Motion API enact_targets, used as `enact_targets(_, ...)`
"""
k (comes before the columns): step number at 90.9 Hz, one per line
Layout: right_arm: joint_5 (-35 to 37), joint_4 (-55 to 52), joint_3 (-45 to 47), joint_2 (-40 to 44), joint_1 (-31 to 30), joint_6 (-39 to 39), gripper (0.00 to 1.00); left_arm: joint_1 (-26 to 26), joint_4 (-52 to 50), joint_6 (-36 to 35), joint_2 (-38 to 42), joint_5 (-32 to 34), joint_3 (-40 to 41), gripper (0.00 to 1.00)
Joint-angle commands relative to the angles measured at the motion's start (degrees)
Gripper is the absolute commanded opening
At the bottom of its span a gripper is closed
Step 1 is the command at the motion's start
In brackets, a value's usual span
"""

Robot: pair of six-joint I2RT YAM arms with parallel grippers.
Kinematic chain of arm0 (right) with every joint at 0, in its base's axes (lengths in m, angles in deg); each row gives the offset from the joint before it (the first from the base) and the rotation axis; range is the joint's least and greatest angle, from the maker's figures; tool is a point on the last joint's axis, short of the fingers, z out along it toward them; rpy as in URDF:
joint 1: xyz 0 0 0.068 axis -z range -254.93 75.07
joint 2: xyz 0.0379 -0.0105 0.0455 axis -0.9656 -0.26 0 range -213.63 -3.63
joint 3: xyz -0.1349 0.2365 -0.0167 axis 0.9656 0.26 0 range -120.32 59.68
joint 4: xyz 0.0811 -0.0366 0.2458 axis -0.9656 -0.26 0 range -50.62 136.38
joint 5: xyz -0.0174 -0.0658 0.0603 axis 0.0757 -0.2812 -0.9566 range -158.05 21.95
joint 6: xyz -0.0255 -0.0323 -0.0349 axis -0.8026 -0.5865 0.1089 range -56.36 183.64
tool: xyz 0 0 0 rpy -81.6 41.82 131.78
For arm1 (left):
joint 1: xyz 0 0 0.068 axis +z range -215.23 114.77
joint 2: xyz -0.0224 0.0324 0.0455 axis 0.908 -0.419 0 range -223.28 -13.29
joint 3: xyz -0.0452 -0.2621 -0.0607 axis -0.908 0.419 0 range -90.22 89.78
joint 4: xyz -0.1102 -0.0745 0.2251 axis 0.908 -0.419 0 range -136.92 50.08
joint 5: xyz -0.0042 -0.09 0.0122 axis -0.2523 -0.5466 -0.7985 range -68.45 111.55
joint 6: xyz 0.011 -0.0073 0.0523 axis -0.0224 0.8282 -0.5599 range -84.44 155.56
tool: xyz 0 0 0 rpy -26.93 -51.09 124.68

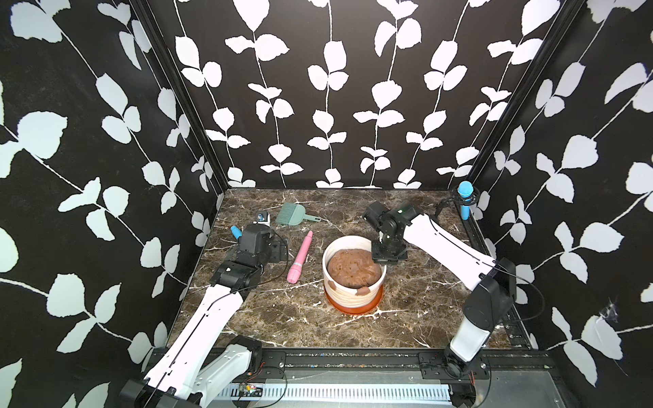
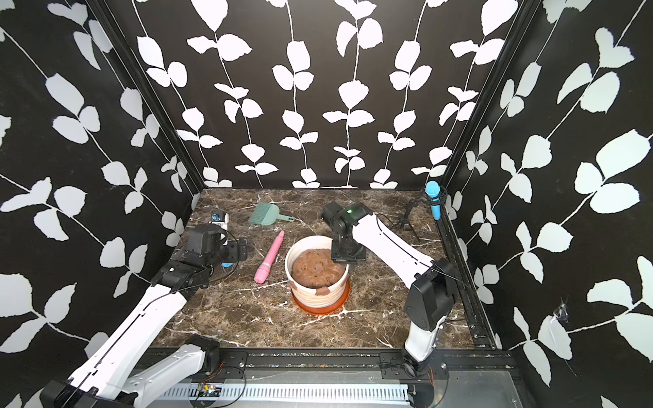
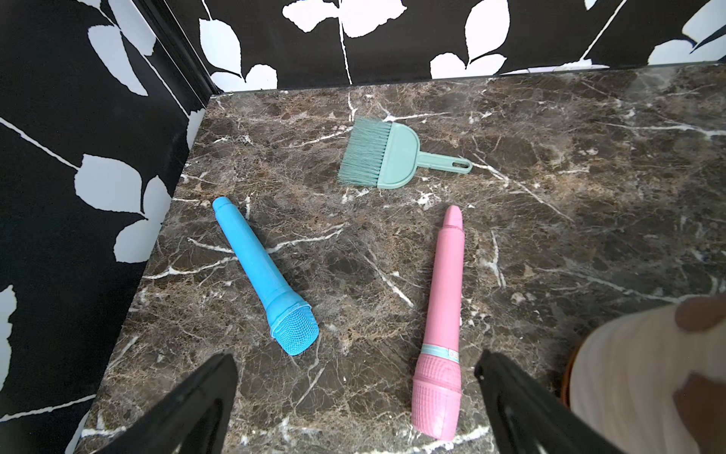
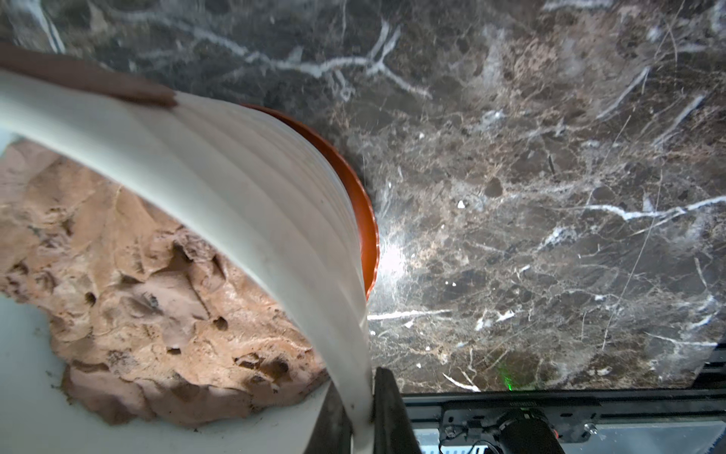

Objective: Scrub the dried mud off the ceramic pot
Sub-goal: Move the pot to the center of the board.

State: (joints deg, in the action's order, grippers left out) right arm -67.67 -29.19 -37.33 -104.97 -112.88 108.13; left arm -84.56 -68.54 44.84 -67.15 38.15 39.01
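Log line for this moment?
right gripper: shut on ceramic pot rim | left gripper: open, empty | dried mud: on pot wall | green brush: on table

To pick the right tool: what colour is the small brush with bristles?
The brush is mint green all over; clearest in the left wrist view.

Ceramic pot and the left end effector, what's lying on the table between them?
A pink toy microphone lies flat between the left end effector and the ceramic pot; both top views show it.
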Motion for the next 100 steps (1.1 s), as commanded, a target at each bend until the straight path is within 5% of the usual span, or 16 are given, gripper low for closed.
enact_targets(1,5.88,10.94,-5.31,-3.04,3.05,3.55,0.00,0.25,1.46,0.92,1.06,0.75,1.32,0.99)
enact_targets(30,11.64,10.41,-22.77,-16.20,4.66,1.80,0.00,0.27,1.52,2.15,-0.59,1.13,1.48,0.98)
enact_targets(43,9.57,8.11,-31.13,-21.69,6.09,0.64,0.00,0.34,-2.56,9.58,-4.94,9.74,-0.65,0.99)
enact_targets(53,7.18,6.31,-33.75,-22.34,6.23,-2.47,0.15,0.35,-5.31,16.54,-9.55,9.81,-4.40,0.99)
enact_targets(67,3.77,6.56,-29.86,-15.75,6.06,-4.63,0.43,0.39,-1.16,20.86,-16.12,7.59,-7.26,0.98)
enact_targets(100,-6.36,17.48,-1.12,15.15,4.64,-1.11,0.64,4.27,-4.57,30.03,-43.18,0.01,-29.87,0.98)
